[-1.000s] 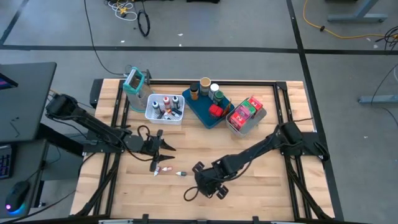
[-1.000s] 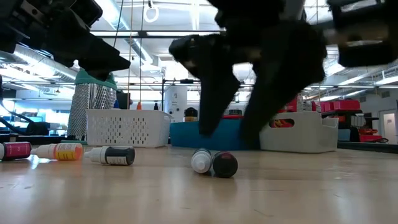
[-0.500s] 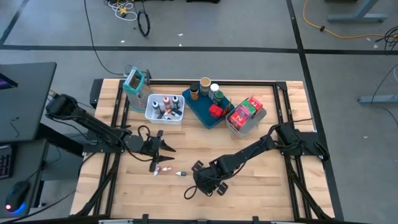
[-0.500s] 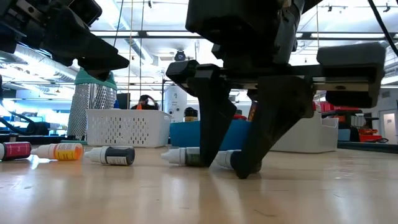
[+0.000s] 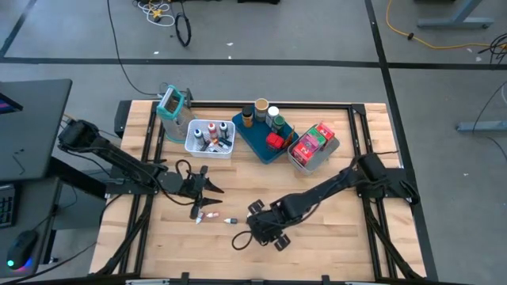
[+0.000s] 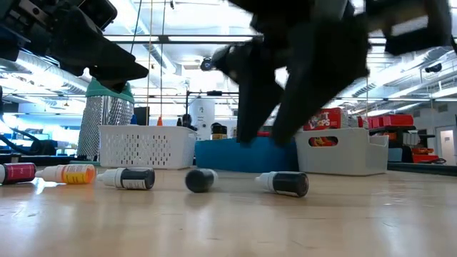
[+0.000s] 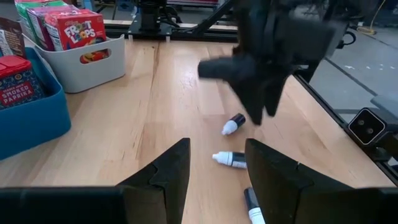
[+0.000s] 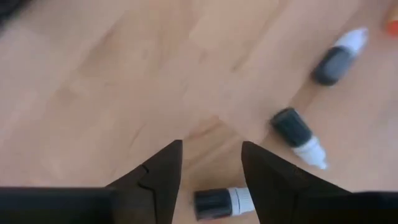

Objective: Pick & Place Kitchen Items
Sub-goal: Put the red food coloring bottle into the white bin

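Several thumb-sized bottles lie on their sides on the wooden table. In the low view these are a pink-labelled bottle, an orange one, and three black bottles. My right gripper hangs open above the table near its near edge. A black bottle with a white cap lies below the gap between its fingers, untouched. My left gripper is open and hovers left of centre, with bottles ahead of it.
Along the far side stand a white mesh basket holding small bottles, a blue tray with jars and a red tin, and a grey bin with packets. A grater with a teal handle stands at the far left. Bare wood lies to the right.
My right gripper came down until its fingertips reached the table around the two black bottles, then rose clear again. The two bottles, which lay side by side, have rolled apart and turned. One now shows end-on and the other lies sideways.
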Controlling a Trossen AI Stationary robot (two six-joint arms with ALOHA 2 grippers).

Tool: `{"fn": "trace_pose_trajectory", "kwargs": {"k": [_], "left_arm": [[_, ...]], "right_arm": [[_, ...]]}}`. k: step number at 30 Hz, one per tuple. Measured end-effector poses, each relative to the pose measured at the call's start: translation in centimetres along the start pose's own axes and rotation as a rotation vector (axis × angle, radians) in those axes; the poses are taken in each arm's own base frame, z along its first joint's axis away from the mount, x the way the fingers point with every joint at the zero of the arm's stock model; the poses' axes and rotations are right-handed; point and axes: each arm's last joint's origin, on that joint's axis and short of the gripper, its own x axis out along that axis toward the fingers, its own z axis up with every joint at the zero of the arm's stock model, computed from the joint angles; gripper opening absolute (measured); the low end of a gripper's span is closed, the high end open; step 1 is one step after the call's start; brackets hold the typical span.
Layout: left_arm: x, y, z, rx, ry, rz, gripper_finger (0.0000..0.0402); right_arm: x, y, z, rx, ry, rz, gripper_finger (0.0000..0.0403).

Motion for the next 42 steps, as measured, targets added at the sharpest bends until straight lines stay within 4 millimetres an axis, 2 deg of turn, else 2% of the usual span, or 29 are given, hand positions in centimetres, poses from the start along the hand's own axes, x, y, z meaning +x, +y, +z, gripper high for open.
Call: {"fn": "trace_pose_trajectory", "kwargs": {"k": [3, 6, 10, 23, 29, 36, 42], "left_arm": [[0.0, 0.0, 0.0, -0.002, -0.001, 0.0, 0.0162], [0.0, 0.0, 0.0, -0.003, -0.002, 0.0, 0.0162], [0.0, 0.0, 0.0, -0.004, -0.002, 0.0, 0.0162], [0.0, 0.0, 0.0, -0.011, 0.002, -0.007, 0.0162], [0.0, 0.0, 0.0, 0.029, -0.004, -0.005, 0.0162], [0.0, 0.0, 0.1, 0.08, -0.007, -0.001, 0.0162], [0.1, -0.1, 0.5, 0.096, -0.024, 0.001, 0.0162]], "right_arm": [[-1.4, 0.0, 0.3, 0.11, -0.014, -0.058, 0.0176], [-2.1, -0.3, 0.3, 0.341, -0.019, -0.12, 0.0176], [-1.4, -0.4, -0.1, 0.58, 0.008, -0.113, 0.0176], [-0.7, -0.3, -1.3, 0.992, 0.057, -0.234, 0.0176], [1.0, 0.6, -2.8, 1.065, 0.053, -0.206, 0.0176], [2.6, 1.4, -4.8, 1.008, -0.003, -0.241, 0.0173], [3.4, 1.6, -6.2, 0.931, 0.024, -0.256, 0.0122]]}}
